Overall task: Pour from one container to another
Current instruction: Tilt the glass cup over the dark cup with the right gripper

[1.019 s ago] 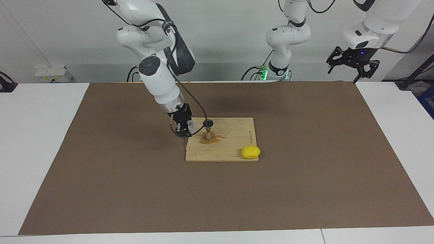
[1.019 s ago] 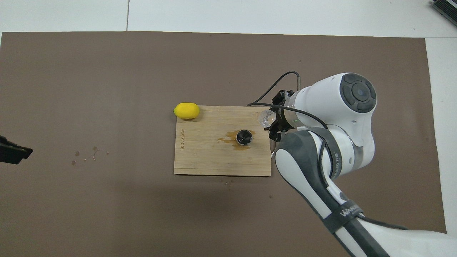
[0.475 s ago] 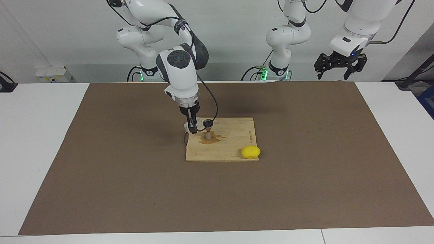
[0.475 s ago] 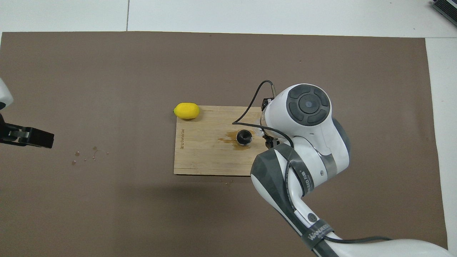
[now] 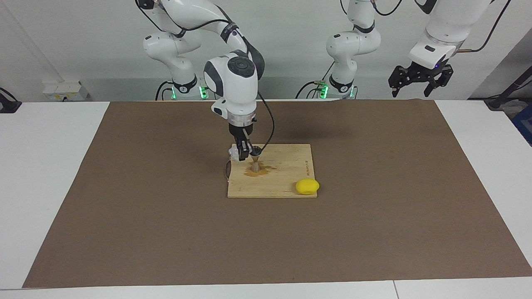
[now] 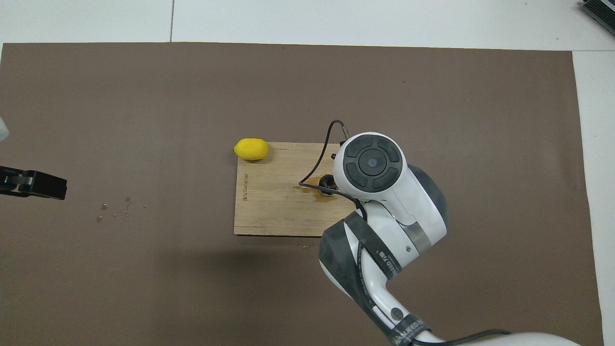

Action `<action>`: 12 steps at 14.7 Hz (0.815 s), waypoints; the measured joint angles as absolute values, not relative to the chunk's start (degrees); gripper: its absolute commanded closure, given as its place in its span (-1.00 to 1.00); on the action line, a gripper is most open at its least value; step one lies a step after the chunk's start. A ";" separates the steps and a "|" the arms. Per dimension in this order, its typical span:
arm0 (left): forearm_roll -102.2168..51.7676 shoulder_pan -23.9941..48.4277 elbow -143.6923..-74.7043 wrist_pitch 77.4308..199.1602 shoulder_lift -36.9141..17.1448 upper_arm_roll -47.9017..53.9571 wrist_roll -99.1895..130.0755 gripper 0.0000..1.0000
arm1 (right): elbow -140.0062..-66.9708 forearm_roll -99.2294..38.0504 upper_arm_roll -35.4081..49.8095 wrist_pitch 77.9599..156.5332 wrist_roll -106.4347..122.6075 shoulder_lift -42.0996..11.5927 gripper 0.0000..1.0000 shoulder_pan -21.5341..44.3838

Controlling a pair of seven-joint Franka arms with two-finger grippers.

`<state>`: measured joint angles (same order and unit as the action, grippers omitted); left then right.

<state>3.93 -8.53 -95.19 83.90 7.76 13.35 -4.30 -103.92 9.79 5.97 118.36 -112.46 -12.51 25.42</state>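
The metal jigger (image 5: 255, 160) stands upright on a wooden board (image 5: 286, 182) in a brown spill (image 5: 259, 171). My right gripper (image 5: 242, 152) points straight down beside the jigger, toward the right arm's end of the board. It is shut on the small clear cup (image 5: 235, 153), held low over the board's edge and close to the jigger's rim. In the overhead view the right arm's wrist (image 6: 372, 163) hides the cup, and only part of the jigger (image 6: 326, 183) shows. My left gripper (image 5: 419, 79) waits open, raised over the left arm's end of the table.
A yellow lemon (image 5: 307, 186) lies at the board's corner, farther from the robots than the jigger and toward the left arm's end. It also shows in the overhead view (image 6: 251, 149). A few drops (image 6: 115, 209) lie on the brown mat (image 5: 166, 232).
My right wrist has swung from a slant to straight up and down and carried the cup closer to the jigger. My left gripper has shifted a little.
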 measured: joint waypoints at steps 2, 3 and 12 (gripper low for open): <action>3.96 -8.58 -95.22 83.35 7.77 13.12 -4.22 -1.00 | -103.81 10.72 5.99 118.34 -112.46 -12.51 1.00 26.35; 3.96 -8.59 -95.22 83.39 7.77 12.98 -4.22 -1.00 | -103.73 11.17 5.99 118.33 -112.46 -12.51 1.00 26.79; 2.71 -8.56 -95.31 87.90 6.52 12.86 -4.63 -1.00 | -103.48 18.38 6.00 118.27 -112.46 -12.50 1.00 28.77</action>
